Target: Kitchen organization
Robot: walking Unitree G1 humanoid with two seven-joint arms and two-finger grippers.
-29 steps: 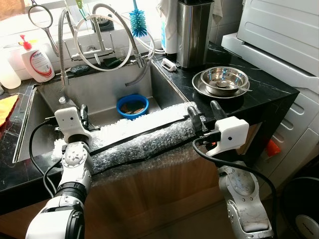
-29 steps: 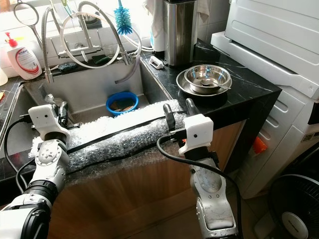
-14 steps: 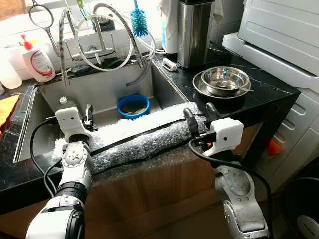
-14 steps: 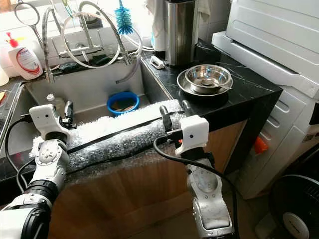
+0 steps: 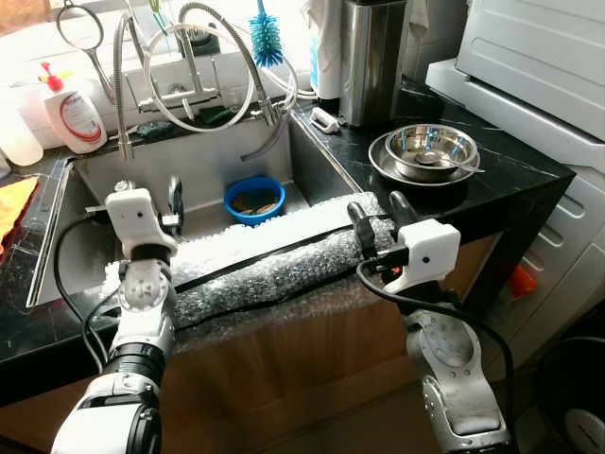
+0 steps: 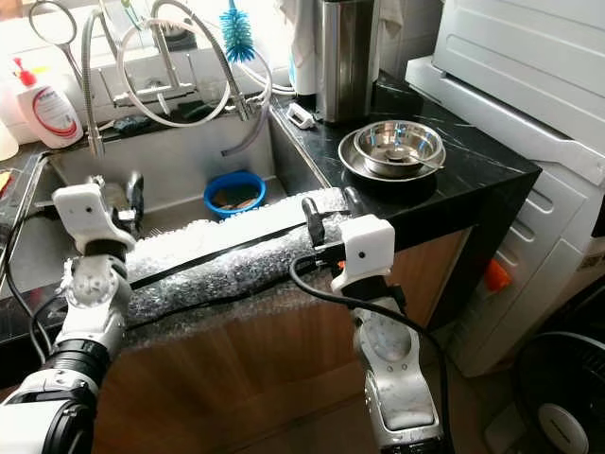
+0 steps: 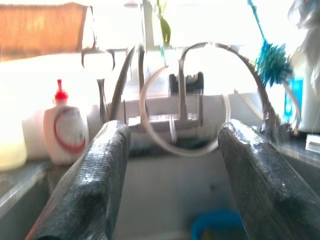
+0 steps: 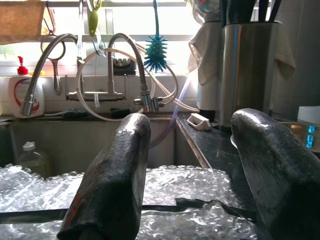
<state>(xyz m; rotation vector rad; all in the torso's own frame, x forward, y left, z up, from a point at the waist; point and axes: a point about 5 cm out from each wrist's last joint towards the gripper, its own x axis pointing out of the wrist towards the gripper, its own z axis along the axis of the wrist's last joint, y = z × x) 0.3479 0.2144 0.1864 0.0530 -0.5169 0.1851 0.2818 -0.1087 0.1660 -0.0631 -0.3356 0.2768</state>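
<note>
Left gripper [image 5: 173, 194] raised over the left end of the strip of clear bubble wrap with black tape [image 5: 274, 260] padding the front rim of the steel sink [image 5: 203, 170]; fingers spread, holding nothing. Ahead of it in the basin, a small blue round bowl [image 5: 253, 199]. Right gripper [image 5: 378, 219] over the strip's right end, fingers apart, empty. Beyond-right of it, stacked round steel bowls [image 5: 430, 149] on the black marble counter [image 5: 510, 175].

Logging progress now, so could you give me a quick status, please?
Left gripper open above sink. Right gripper open over bubble wrap. Blue bowl untouched. Nothing held.
</note>
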